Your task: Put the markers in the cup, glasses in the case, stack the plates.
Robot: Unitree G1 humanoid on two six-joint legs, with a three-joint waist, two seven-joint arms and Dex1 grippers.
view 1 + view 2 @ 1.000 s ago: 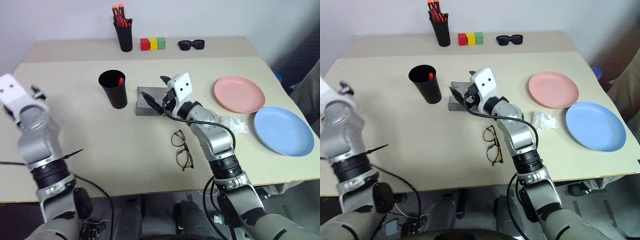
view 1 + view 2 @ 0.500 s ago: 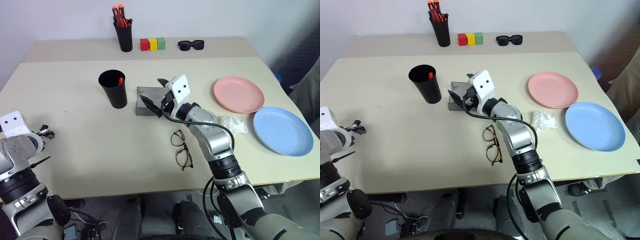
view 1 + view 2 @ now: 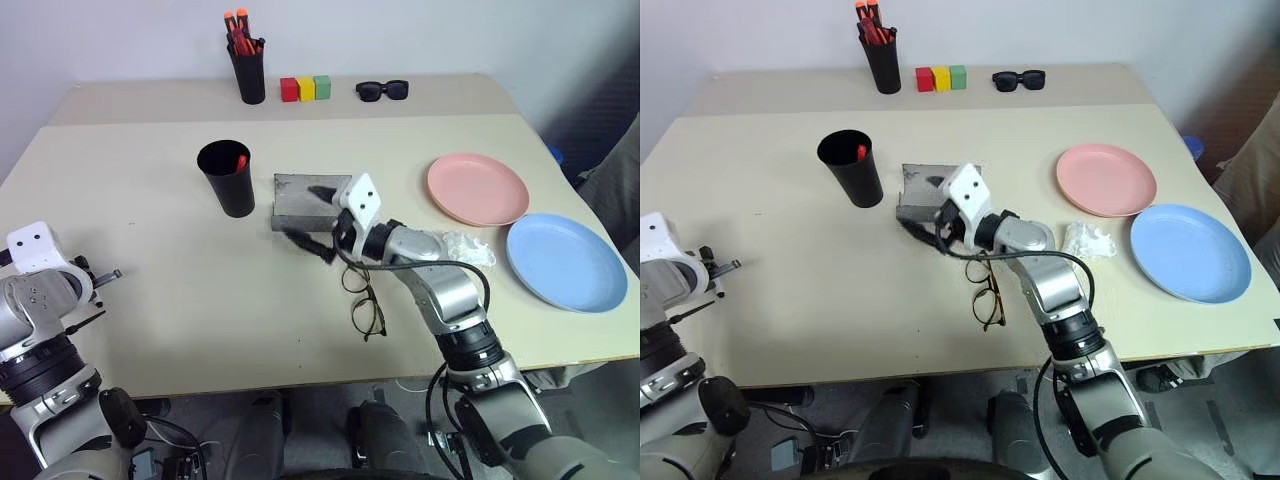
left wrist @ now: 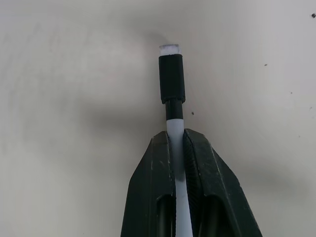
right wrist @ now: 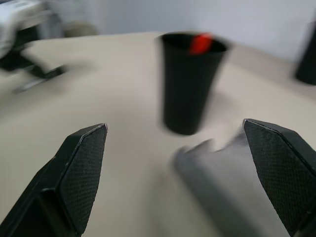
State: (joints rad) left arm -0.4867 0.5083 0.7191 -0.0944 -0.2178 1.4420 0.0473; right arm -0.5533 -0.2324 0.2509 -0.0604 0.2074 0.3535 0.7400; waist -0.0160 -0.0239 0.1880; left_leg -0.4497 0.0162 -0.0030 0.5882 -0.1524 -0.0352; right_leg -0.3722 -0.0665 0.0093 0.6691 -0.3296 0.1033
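My left gripper (image 4: pixel 177 143) is clamped on the white-bodied marker (image 4: pixel 171 94); right gripper (image 3: pixel 312 215) is spread. Carry it cap-up, lower vertically into black cup (image 3: pixel 226 178).

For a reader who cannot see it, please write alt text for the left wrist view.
The left gripper is shut on a white marker with a black cap, which points away over the bare beige table.

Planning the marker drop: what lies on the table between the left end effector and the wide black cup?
Bare tabletop in the left eye view. The left end effector, clamping the white marker, has nothing between it and the cup.
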